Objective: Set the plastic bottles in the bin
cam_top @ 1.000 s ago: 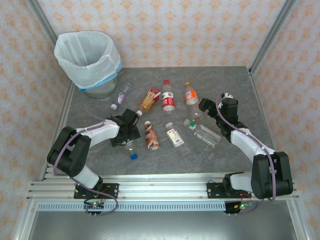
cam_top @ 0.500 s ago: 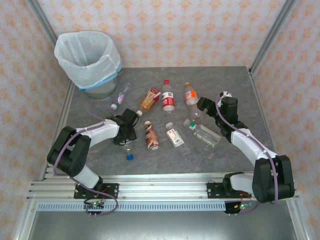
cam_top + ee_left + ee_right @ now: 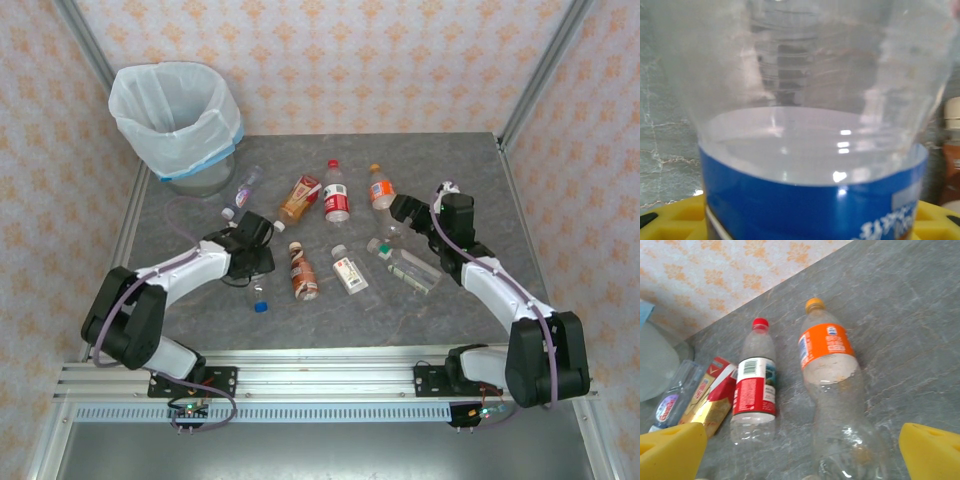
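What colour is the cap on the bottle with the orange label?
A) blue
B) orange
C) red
B: the bottle with the orange label has an orange cap. The red cap is on the red-labelled bottle lying beside it.

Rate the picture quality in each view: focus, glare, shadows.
Left wrist: the blue-labelled bottle sits too close, soft-focused, with small white glints on its clear wall. Right wrist: the orange-labelled bottle and table are sharp; the yellow pads at the corners are slightly soft. Top external: even light, faint shadows, no strong glare.
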Robot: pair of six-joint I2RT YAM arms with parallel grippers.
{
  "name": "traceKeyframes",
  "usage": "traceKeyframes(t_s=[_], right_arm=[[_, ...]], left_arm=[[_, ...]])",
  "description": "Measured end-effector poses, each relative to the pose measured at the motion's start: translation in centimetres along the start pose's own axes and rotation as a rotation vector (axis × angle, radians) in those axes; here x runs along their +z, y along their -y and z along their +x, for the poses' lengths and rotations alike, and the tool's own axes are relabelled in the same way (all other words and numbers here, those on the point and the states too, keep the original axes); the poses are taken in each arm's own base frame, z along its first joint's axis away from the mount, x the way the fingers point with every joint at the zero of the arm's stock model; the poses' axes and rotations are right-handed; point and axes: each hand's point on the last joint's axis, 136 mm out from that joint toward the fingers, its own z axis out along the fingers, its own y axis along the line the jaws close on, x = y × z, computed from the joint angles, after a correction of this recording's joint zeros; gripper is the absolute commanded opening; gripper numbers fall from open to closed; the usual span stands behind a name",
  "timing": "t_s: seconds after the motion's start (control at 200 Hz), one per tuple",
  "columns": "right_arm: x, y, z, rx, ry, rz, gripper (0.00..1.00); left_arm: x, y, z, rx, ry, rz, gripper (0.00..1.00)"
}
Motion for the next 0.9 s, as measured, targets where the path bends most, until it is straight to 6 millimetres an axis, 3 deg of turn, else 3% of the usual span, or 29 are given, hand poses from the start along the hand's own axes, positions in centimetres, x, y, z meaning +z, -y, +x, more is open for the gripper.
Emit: traceKeyframes(t_s=[0.36, 0.651, 0.796, 0.901], right_arm=[[-0.4, -6.0, 0.9, -0.066, -0.018, -0.191, 0.99], [-1.2, -11.4, -0.5, -0.116, 0.03, -0.312, 0.99], [-1.3, -12.1, -0.3, -0.124, 0.033, -0.325, 0.99], [-1.3, -12.1, -0.3, -0.123, 0.035, -0.32, 0.99]], left_arm=[[-7.7, 2.2, -4.8, 0.0, 0.234, 0.164, 0.55], [-14.4, 5.6, -12.4, -0.007, 0.486, 0.253, 0.54], [-16.9, 7.6, -16.5, 0.015, 0.58, 0.262, 0.54], [-18.6, 7.7, -19.9, 0.007, 0.643, 0.249, 0.54]])
